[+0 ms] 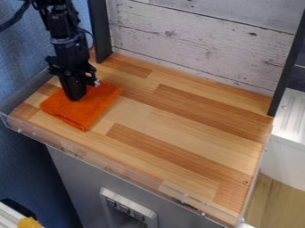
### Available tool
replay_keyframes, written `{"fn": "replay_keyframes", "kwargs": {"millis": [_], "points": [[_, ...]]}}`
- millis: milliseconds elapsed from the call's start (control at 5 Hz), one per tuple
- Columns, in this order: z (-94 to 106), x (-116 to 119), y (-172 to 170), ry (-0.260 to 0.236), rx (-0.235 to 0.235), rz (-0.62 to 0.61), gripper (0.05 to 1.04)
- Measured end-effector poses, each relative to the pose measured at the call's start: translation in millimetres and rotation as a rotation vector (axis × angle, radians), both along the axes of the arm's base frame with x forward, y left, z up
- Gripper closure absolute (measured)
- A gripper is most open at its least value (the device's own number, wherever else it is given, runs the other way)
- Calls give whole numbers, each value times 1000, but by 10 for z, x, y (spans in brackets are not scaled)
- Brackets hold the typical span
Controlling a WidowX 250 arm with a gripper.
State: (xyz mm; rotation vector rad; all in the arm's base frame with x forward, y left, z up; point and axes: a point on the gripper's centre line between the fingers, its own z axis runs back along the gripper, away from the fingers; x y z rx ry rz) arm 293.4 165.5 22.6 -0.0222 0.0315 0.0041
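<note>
1. Robot arm (62,33), black, entering from the upper left; its lower section hangs nearly upright over the left part of the table (184,118).
2. Tool (76,98), black, pointing down with its tip at the orange cloth (94,107); whether it stands apart, together or clamped on the fabric cannot be told from this angle.
3. Orange cloth, folded into a flat, roughly four-sided pad (its layered edge faces the front), lying on the table's left part, one corner directed toward the front rim.
4. Table, a wooden surface of light and darker strips, bordered along its front by a clear plastic rim (62,144).
5. Backboard (196,44) of whitish, knotted planks, standing behind the table between a left black post (100,31) and a right black post (287,67).
6. Grey panel (77,178) below the front rim, bearing a pale fixture (105,193) with a row of dark rectangular parts.
7. Surroundings: blue fabric-like surface (24,84) at left; white ribbed surface (290,113) at right; a small yellow object (28,223) at lower left.
</note>
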Motion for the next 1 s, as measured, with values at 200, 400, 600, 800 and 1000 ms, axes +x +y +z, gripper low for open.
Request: {"fn": "replay_keyframes", "kwargs": {"millis": [200, 400, 600, 800, 1000], "points": [[94, -22, -56, 20, -3, 26, 586], [369, 105, -332, -21, 24, 27, 285], [527, 150, -616, -30, 48, 34, 83], [685, 192, -922, -49, 59, 32, 82], [759, 205, -1166, -53, 62, 34, 83]]}}
